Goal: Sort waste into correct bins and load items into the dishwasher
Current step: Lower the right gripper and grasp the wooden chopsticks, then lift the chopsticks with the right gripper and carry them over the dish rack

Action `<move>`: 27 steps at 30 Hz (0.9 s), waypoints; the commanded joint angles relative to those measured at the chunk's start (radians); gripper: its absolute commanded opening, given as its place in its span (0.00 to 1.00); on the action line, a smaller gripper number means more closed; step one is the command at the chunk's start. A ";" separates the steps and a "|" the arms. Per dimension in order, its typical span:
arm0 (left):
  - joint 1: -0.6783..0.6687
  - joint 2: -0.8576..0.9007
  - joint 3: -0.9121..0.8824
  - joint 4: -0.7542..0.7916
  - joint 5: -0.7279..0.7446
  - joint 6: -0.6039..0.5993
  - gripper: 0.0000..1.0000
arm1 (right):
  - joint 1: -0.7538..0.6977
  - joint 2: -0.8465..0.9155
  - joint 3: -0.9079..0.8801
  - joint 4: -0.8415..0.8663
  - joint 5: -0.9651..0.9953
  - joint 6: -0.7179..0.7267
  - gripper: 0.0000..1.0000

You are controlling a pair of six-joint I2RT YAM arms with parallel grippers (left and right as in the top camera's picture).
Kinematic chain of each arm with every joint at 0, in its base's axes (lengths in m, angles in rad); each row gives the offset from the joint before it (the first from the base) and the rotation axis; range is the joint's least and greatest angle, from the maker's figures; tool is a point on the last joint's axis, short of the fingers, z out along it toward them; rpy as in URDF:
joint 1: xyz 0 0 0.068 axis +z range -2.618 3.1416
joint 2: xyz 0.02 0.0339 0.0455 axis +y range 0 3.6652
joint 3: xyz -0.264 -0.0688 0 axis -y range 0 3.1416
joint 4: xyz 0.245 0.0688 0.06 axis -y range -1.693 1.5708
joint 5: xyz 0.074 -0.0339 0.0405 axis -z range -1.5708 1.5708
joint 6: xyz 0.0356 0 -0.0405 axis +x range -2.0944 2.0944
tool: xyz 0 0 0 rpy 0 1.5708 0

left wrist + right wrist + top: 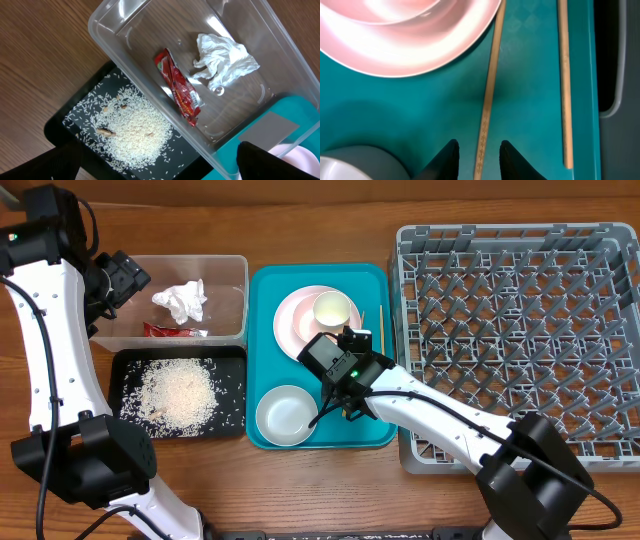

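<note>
Straddling the nearer chopstick [488,100], the right gripper [479,159] has its jaws partly apart, 1 fingertip on either side of the thin wooden stick and neither pressing on it, so nothing is gripped. The stick lies flat on the teal tray [530,125], between the pale pink plate [410,45] and the second chopstick [563,85], which lies roughly parallel, nearer the grey dish rack [615,75]. The main risk is a missed pinch: a stick this slim, flat against the tray, may roll or skid sideways as the fingers close, or slip under them. How close the fingertips sit to the tray surface cannot be judged from the wrist view. The fingers also seem to bracket the stick toward 1 end, so even a good grip could let the long free end droop or swing on the lift. That end could then clip the plate rim close by, or catch on the rack's upright pegs. The white bowl [350,162] sits just beside the other finger, so a wide sweep could nudge it. The left gripper [128,280] hangs with its jaws fully spread and empty over the clear tub [125,30]. That tub holds the crumpled tissue [225,57] and red wrapper [180,87], with rice [132,132] in the black tray [60,125] alongside, well apart from the right arm.
</note>
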 commanded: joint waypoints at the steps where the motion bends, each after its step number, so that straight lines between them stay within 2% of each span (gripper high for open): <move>1: -0.004 -0.004 0.005 0.000 -0.013 0.013 1.00 | -0.003 -0.001 -0.008 0.024 0.034 -0.003 0.29; 13: -0.004 -0.004 0.005 0.001 -0.013 0.013 1.00 | -0.003 -0.001 -0.105 0.161 0.047 -0.003 0.29; 17: -0.004 -0.004 0.005 0.001 -0.013 0.013 1.00 | -0.003 0.000 -0.155 0.220 0.057 -0.003 0.34; 27: -0.004 -0.004 0.005 0.001 -0.013 0.013 1.00 | -0.012 -0.001 -0.218 0.293 0.080 -0.003 0.36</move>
